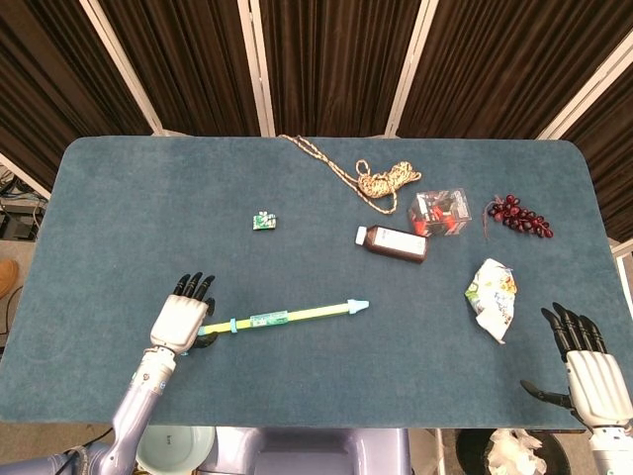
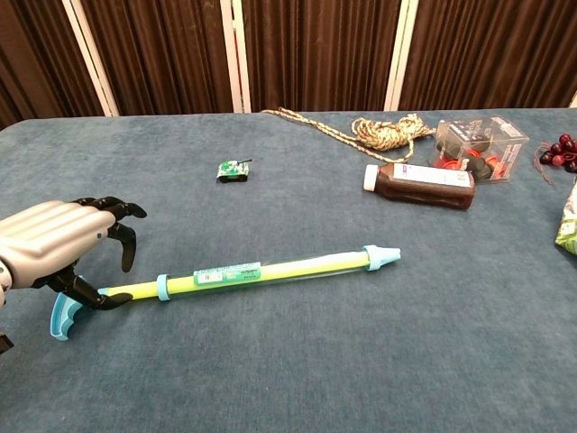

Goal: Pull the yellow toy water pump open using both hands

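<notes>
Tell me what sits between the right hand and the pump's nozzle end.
In the head view, only a crumpled snack bag lies roughly between the right hand and the nozzle tip of the yellow toy water pump; the rest is bare table.

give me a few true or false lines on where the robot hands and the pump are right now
1. The left robot hand is over the handle end of the pump. True.
2. The right robot hand holds the pump's nozzle. False: it is far off at the table's right edge, fingers spread, holding nothing.
3. The pump lies flat on the table. True.
4. The bottle stands upright. False: it lies on its side.
5. The toy tank touches the pump. False: it sits well apart, farther back.
</notes>
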Controlling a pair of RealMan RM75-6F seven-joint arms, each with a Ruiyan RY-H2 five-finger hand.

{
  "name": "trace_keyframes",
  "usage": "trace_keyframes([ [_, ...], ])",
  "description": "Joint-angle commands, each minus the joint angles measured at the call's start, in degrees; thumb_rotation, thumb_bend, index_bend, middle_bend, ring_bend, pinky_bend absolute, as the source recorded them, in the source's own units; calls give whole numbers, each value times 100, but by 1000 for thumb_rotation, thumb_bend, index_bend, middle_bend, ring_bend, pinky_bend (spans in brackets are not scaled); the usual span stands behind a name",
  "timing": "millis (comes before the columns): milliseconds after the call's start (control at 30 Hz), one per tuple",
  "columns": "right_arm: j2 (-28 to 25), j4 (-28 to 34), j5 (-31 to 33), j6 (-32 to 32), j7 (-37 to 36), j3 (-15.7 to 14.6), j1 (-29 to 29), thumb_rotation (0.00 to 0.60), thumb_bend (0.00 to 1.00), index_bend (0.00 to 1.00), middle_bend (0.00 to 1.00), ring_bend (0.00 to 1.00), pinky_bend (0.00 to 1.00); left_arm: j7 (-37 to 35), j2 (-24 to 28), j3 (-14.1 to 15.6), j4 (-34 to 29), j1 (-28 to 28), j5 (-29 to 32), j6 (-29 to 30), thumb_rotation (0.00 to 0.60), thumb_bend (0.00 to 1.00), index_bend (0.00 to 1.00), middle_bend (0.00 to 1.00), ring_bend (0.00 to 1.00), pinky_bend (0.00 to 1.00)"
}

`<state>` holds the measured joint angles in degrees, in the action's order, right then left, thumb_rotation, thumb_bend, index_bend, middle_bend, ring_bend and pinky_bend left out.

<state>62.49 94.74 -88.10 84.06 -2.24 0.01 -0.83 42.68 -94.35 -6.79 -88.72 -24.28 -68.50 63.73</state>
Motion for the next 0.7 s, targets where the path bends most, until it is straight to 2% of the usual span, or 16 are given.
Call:
trace_keyframes([
  [33, 5, -1, 7, -10, 4, 1, -4, 600, 150, 19, 0, 0, 0, 22, -37, 35, 29, -21, 27, 11, 600, 250, 477, 65, 0, 85],
  [367, 4, 12, 33, -25, 11, 3, -8, 600, 152, 20, 0, 0, 0, 85, -195, 103, 206, -89, 165, 55, 600, 269, 523, 67, 0, 85],
  [700, -1, 20, 39, -31, 13, 0, -9, 600, 153, 20, 0, 0, 0, 78, -175, 136, 335, -121, 297, 97, 600, 376, 609, 72, 0, 85],
])
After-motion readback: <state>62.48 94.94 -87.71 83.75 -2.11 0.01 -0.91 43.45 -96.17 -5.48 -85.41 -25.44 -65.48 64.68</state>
